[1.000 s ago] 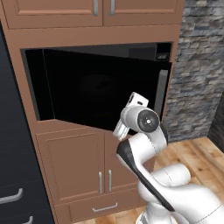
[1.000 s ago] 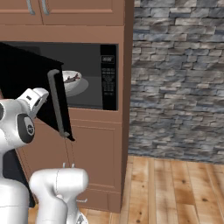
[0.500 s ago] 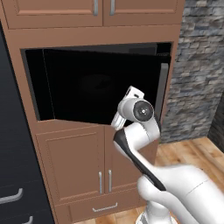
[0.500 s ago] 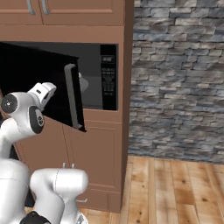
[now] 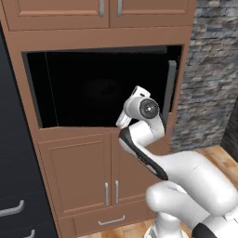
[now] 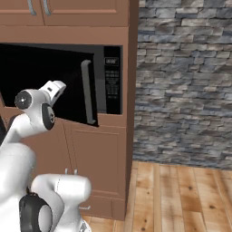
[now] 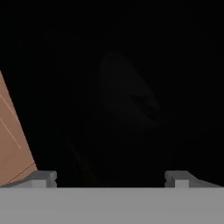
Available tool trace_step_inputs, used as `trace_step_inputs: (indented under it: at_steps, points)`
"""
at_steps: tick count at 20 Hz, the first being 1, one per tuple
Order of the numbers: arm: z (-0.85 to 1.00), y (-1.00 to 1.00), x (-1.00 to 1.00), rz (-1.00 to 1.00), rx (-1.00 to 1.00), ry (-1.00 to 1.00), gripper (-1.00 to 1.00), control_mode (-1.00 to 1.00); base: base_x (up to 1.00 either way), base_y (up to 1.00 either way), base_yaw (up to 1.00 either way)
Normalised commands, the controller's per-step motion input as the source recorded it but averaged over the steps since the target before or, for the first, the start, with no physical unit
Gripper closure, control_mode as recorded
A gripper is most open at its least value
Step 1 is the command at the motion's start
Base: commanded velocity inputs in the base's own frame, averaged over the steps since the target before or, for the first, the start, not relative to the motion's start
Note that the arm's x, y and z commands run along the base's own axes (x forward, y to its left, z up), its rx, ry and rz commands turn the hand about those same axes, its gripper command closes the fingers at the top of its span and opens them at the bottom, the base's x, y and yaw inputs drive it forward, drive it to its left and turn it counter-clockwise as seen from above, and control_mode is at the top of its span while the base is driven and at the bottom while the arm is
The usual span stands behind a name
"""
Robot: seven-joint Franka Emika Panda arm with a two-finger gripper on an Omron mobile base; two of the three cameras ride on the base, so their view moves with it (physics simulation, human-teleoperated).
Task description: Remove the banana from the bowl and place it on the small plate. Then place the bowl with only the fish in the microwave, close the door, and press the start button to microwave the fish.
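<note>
Left base view: microwave point(image 5: 176, 69) set into brown wooden cabinetry point(image 5: 79, 172), across the upper middle of the frame. Door point(image 5: 102, 88), a glossy black panel, almost shut, covering nearly the whole front; grey bar handle point(image 5: 170, 88) upright at its right edge, upper right of centre. White arm rising from the lower right, wrist just right of centre and close against the lower right part of the door; gripper itself showing just left of the wrist. Grey stone wall point(image 5: 211, 69) at the right edge.

Right base view: microwave body point(image 6: 113, 77) in the upper middle, vertical button strip point(image 6: 112, 84) showing just right of the door. Door point(image 6: 45, 81) angled slightly out from the body, a narrow gap left at the handle side, handle point(image 6: 88, 93) upright near centre. White hand at the left, pressed near the door's lower part. Stone wall point(image 6: 181, 81) filling the right half, wooden floor point(image 6: 181, 195) at lower right.

Hand view: gripper point(image 7: 111, 178) spread wide, nothing between the tips at the bottom corners of the frame. Black door glass point(image 7: 131, 87) directly ahead, a sliver of brown cabinet point(image 7: 13, 144) at lower left. Bowl, fish, banana and plate not made out.
</note>
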Motion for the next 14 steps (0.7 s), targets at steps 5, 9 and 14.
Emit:
trace_step_inputs:
  at_steps: [5, 9, 14]
  points:
    - [0.0, -0.01, 0.57, 0.0, 0.03, 0.0, -1.0, -1.0, 0.0, 0.0, 0.0]
    - [0.0, -0.04, 0.52, 0.0, 0.04, -0.01, -1.0, -1.0, 0.0, 0.0, 0.0]
    - [0.0, -0.01, 0.48, 0.0, 0.04, -0.01, -1.0, -1.0, 0.0, 0.0, 0.0]
